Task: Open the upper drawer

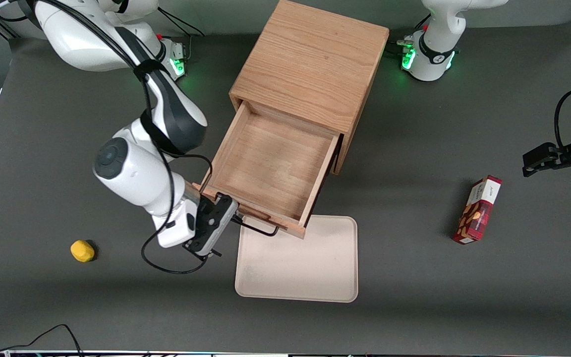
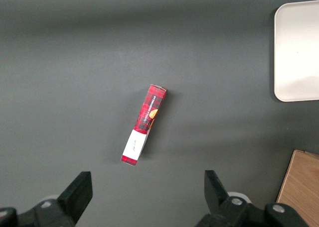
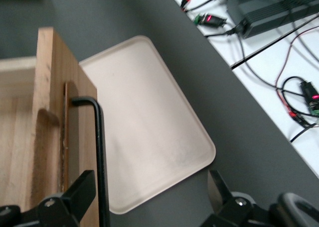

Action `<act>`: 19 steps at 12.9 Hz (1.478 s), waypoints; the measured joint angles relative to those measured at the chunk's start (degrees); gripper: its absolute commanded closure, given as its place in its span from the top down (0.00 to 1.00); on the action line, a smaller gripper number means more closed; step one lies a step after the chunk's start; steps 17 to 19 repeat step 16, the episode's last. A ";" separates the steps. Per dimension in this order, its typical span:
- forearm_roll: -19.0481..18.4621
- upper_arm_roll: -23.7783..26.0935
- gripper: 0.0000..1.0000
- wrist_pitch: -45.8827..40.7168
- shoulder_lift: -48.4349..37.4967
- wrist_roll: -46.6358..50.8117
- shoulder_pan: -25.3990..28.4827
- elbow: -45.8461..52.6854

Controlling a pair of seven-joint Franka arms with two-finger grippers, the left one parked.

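The upper drawer (image 1: 270, 168) of the wooden cabinet (image 1: 310, 64) stands pulled far out, and its shallow box is empty. Its black wire handle (image 1: 258, 229) sticks out from the drawer front toward the front camera. My right gripper (image 1: 235, 214) is at the working arm's end of that handle. In the right wrist view the gripper (image 3: 149, 187) is open wide. The handle bar (image 3: 98, 152) runs between the fingers, close to one finger (image 3: 82, 189) and far from the other. The drawer front (image 3: 50, 112) is beside it. The lower drawer is hidden under the open one.
A cream tray (image 1: 298, 263) lies on the table just under and in front of the open drawer; it also shows in the right wrist view (image 3: 149, 122). A yellow object (image 1: 82, 250) lies toward the working arm's end. A red box (image 1: 478, 209) lies toward the parked arm's end.
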 measured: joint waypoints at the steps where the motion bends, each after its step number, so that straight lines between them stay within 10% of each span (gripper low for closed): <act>1: 1.03 -0.08 1.00 -0.01 -1.18 2.10 -0.47 0.61; 8: 1.15 -3.08 1.00 -14.18 -16.05 11.75 -11.65 -7.81; 12: -7.05 -4.57 1.00 -34.11 -27.88 35.71 -15.72 -14.13; 19: -8.75 -4.63 1.00 -36.29 -35.33 43.77 -19.02 -21.56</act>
